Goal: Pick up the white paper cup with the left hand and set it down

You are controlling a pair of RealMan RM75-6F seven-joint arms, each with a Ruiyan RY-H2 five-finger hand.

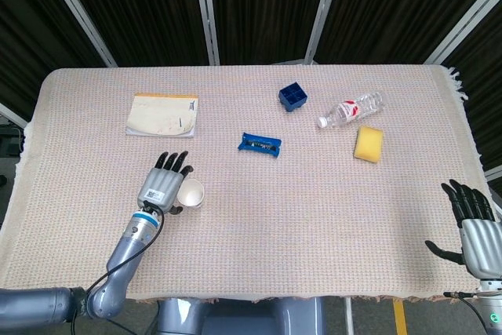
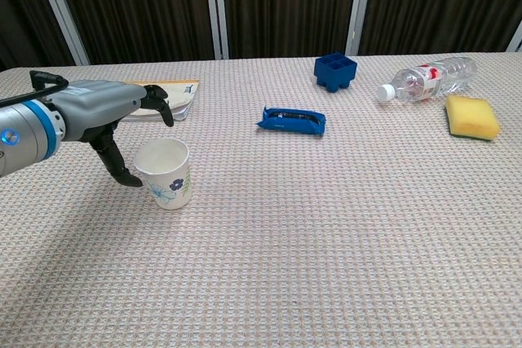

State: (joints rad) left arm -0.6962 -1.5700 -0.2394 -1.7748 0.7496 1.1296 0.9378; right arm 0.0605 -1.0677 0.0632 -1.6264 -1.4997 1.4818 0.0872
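Note:
The white paper cup with a blue flower print stands upright on the woven cloth at the front left. My left hand sits right beside the cup on its left, fingers spread above the rim and thumb reaching down by the cup's side. Nothing is in its grasp. My right hand is held open above the table's front right corner, far from the cup; the chest view does not show it.
A notebook lies behind the cup at the left. A blue packet lies mid-table, with a blue box, a plastic bottle and a yellow sponge further back right.

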